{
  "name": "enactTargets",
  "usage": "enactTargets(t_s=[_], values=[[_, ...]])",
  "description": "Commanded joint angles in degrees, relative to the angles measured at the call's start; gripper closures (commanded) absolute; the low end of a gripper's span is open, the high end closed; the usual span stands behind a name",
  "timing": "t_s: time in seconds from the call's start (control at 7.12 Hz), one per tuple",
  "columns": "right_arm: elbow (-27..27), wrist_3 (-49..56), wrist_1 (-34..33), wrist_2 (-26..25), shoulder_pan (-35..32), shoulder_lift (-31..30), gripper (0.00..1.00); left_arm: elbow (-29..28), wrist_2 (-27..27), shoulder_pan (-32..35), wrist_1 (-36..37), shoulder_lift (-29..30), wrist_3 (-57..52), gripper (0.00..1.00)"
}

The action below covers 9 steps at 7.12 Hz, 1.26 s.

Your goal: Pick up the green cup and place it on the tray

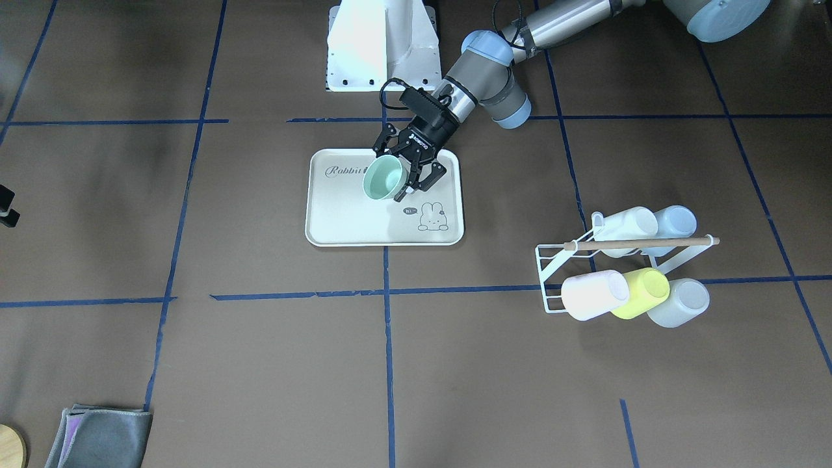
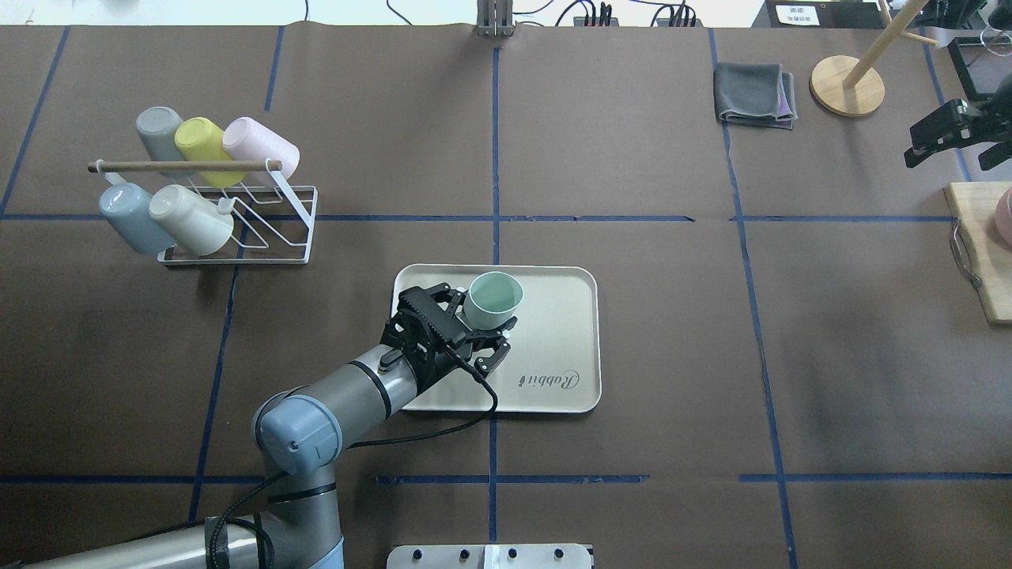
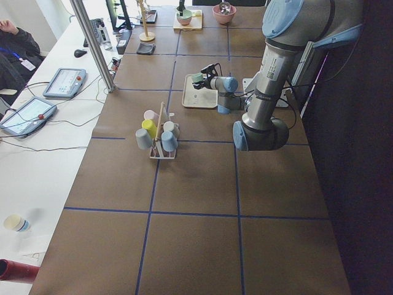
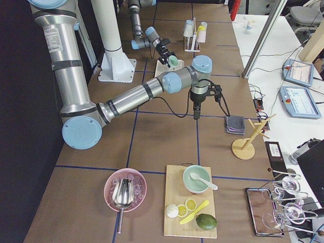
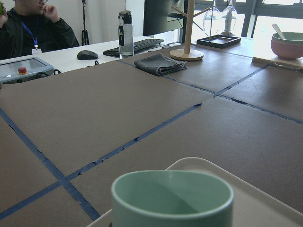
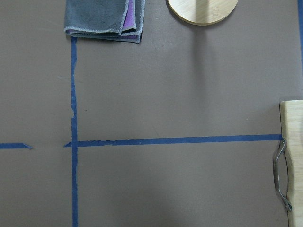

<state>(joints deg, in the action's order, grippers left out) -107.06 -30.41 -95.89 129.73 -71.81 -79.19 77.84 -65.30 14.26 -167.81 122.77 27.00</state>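
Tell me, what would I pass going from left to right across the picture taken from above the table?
White wire rack of plastic cups → cream rectangular tray with "Rabbit" script → folded grey cloth → round wooden stand base. The mint-green plastic cup overlaps the tray, so it has no place of its own.

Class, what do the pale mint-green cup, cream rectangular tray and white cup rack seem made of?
Pale mint-green cup: likely matte plastic, smooth thick rim. Cream rectangular tray: probably plastic, moulded rounded rim. White cup rack: seemingly painted metal wire, thin rods.
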Motion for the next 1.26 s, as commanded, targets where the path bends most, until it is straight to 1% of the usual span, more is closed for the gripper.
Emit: enactTargets(t_s=[0.0,0.14,0.42,0.7,0.84,1.12], values=[[-0.1,0.0,0.0,0.0,0.0,-0.1,0.0,-1.3,1.6,-0.6,0.0,1.1,0.1,0.3],[-0.1,0.0,0.0,0.0,0.0,-0.1,0.0,-1.3,1.6,-0.6,0.0,1.2,0.1,0.25],[0.0,0.0,0.0,0.0,0.0,-0.1,0.0,-1.3,1.6,-0.6,0.0,1.2,0.1,0.22],[0.0,0.0,0.0,0.0,0.0,-0.1,0.0,-1.3,1.6,-0.6,0.0,1.2,0.1,0.22],[0.0,0.0,0.0,0.0,0.0,-0.1,0.0,-1.3,1.6,-0.6,0.0,1.2,0.1,0.19],[0.1,0.0,0.0,-0.1,0.0,-0.1,0.0,-1.3,1.6,-0.6,0.2,1.1,0.0,0.07]])
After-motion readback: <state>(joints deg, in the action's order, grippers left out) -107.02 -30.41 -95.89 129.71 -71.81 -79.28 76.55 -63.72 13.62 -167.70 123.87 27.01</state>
